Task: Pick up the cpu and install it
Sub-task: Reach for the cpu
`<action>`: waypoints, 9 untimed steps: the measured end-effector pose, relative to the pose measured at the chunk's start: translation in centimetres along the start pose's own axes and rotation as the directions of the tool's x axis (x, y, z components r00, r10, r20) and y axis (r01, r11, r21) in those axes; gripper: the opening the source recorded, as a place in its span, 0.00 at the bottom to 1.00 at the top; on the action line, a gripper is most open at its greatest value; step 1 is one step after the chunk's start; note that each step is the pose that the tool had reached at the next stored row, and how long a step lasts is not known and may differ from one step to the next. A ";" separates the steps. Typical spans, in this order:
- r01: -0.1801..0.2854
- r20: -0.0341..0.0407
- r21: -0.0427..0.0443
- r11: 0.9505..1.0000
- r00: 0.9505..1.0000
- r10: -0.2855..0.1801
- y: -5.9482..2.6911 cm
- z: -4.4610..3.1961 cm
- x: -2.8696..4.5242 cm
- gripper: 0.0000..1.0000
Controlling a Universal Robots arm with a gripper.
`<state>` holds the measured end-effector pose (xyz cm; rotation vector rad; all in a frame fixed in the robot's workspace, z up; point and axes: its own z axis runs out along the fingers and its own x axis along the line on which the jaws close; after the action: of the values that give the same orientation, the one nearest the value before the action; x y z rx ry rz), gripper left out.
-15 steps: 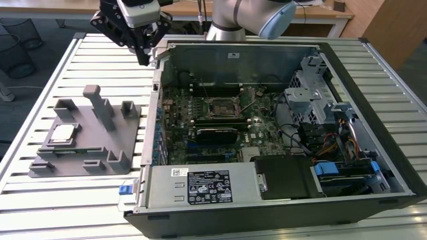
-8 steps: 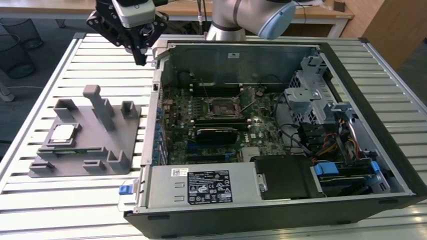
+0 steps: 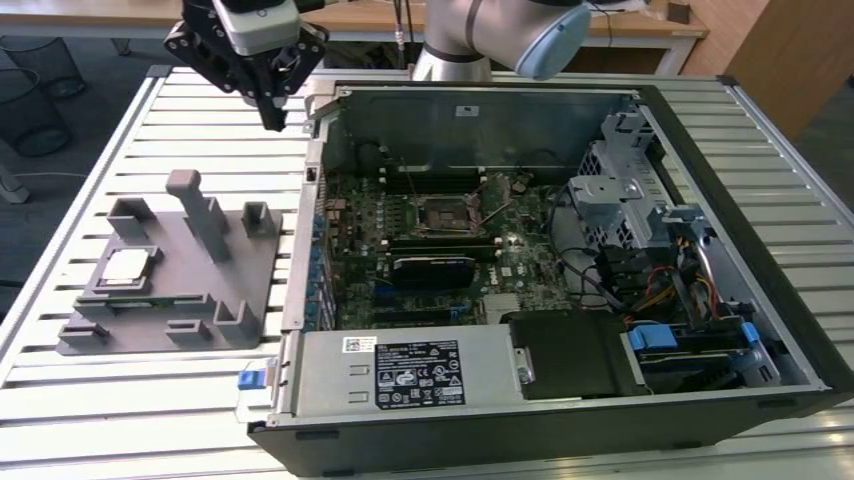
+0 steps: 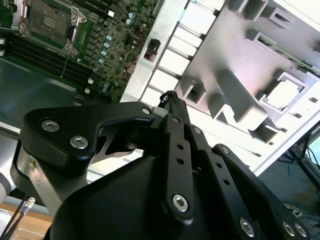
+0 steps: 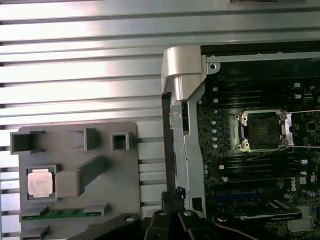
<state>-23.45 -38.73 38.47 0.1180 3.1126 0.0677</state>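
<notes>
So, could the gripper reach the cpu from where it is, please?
Probably yes: the cpu lies uncovered in the grey fixture, whose posts stand beside it, not over it; the gripper hangs above the table.

1. The arm (image 3: 470,35) runs out past the exterior view's upper edge, so I lose its upper part.
2. In the second wrist view the gripper (image 4: 169,97) and its body block much of the table (image 4: 172,62) and case (image 4: 140,80).
3. The fixture (image 5: 75,170) is cut by the first wrist view's edge, one corner behind the gripper's links.
4. The cpu (image 3: 127,266) is too small in the exterior view for me to read its surface.
5. The socket (image 5: 261,131) contacts are too fine to judge.
6. A green strip (image 5: 65,213) sits sunk in a fixture slot; I can't tell what it is.
</notes>
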 end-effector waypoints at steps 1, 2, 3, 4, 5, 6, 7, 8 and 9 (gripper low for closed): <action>0.000 0.000 0.000 1.000 1.000 0.000 0.00 0.00 0.09 0.11; 0.000 0.000 0.000 1.000 1.000 0.000 0.01 0.01 0.18 0.11; 0.000 0.000 0.000 1.000 1.000 0.000 0.01 0.01 0.27 0.11; 0.000 0.000 0.000 1.000 1.000 0.000 0.02 0.01 0.37 0.11; 0.000 0.000 0.000 1.000 1.000 0.000 0.03 0.02 0.46 0.11; 0.000 0.000 0.000 1.000 1.000 0.000 0.03 0.02 0.56 0.11; 0.000 0.000 0.000 1.000 1.000 0.000 0.04 0.02 0.66 0.11; 0.000 0.000 0.000 1.000 1.000 0.000 0.04 0.03 0.75 0.11; 0.000 0.000 0.000 1.000 1.000 0.000 0.05 0.03 0.85 0.11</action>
<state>-24.29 -38.61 38.43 0.1179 3.1126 0.0676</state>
